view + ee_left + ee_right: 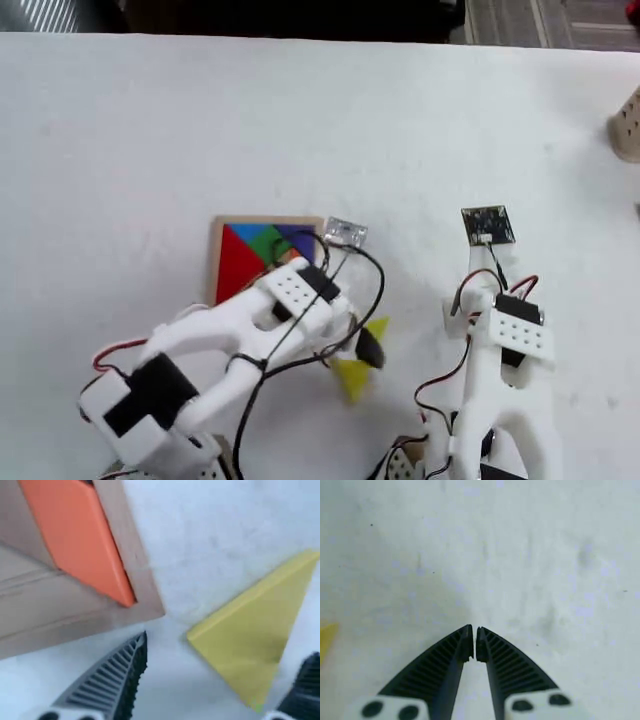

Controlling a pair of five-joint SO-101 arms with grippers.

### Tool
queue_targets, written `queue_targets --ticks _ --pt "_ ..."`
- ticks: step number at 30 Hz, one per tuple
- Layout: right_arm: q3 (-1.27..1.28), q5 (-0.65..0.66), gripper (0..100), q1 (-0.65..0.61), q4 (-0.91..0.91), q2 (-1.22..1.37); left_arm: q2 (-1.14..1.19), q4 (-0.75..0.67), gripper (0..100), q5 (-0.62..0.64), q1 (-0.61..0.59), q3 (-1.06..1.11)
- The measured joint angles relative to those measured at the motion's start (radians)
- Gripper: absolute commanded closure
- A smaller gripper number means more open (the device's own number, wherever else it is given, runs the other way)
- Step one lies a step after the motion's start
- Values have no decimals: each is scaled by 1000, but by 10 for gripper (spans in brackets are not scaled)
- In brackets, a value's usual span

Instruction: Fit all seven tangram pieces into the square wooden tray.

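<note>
The white table [150,130] carries two white arms at its near edge. The left arm [230,330] leans to the right across the square wooden tray [216,250]; the right arm [500,345] stands well apart to the right, over bare tabletop.

From above, the tray's far part holds a red piece [240,265], a blue one [245,232], a green one [266,240] and a purple one [300,240]; the arm covers its near right corner. The left wrist view looks in under the arm and finds an orange piece [80,535] seated against the rim in that corner.

The yellow triangle [355,375] lies flat on the table, just right of the tray and outside it. The left gripper [227,647] is released, its fingers spread to either side of the triangle, one fingertip [135,655] close to the tray's corner.

The right gripper [474,635] is clenched on nothing, tips together over the table. A yellow sliver shows at the edge of its wrist view.
</note>
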Motion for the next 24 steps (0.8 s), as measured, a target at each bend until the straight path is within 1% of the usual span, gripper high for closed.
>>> queue_targets --ticks 1,3,11,17,20,24 --pt "0 0 977 0 0 0 23 0 779 0 -2 -12" --pt "0 0 977 0 0 0 60 0 782 0 -3 -52" --pt "0 0 977 0 0 0 137 12 672 -34 -2 -132" --pt "0 0 976 0 0 0 143 14 666 -32 -3 -133" --pt "0 0 976 0 0 0 153 14 666 -3 11 -147" --pt "0 0 976 0 0 0 153 14 667 6 20 -147"
